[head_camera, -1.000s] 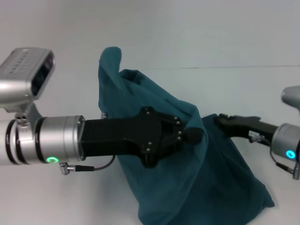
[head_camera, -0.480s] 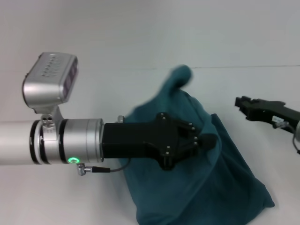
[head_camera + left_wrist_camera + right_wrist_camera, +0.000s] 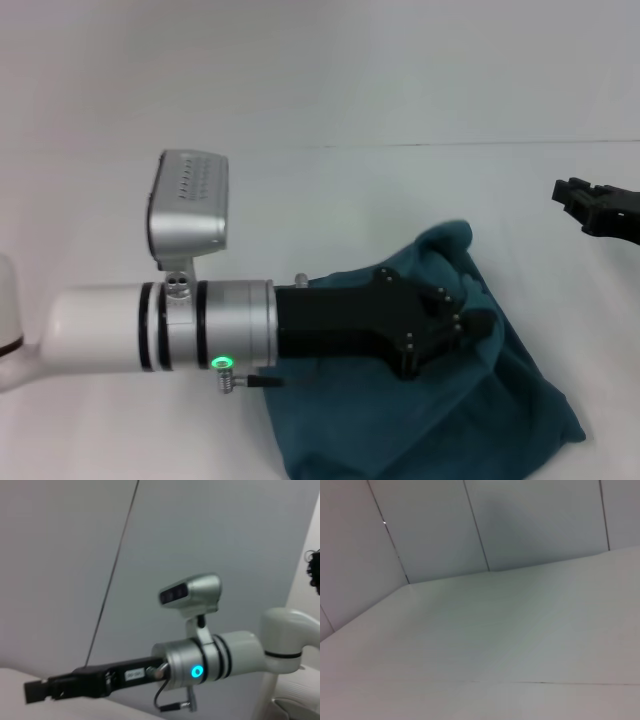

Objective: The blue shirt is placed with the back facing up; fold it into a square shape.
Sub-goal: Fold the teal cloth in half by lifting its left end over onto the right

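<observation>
The left gripper [image 3: 478,325] reaches across the rumpled blue shirt [image 3: 500,410] heaped on the table [image 3: 300,200], its grip hidden, while the right gripper [image 3: 572,193] hangs well clear, seemingly to give room.

One blue shirt [image 3: 500,400], two grippers

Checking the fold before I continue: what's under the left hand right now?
The blue shirt lies bunched on the white table beneath the left hand. The cloth directly under it is hidden. The right hand is off to the side.
</observation>
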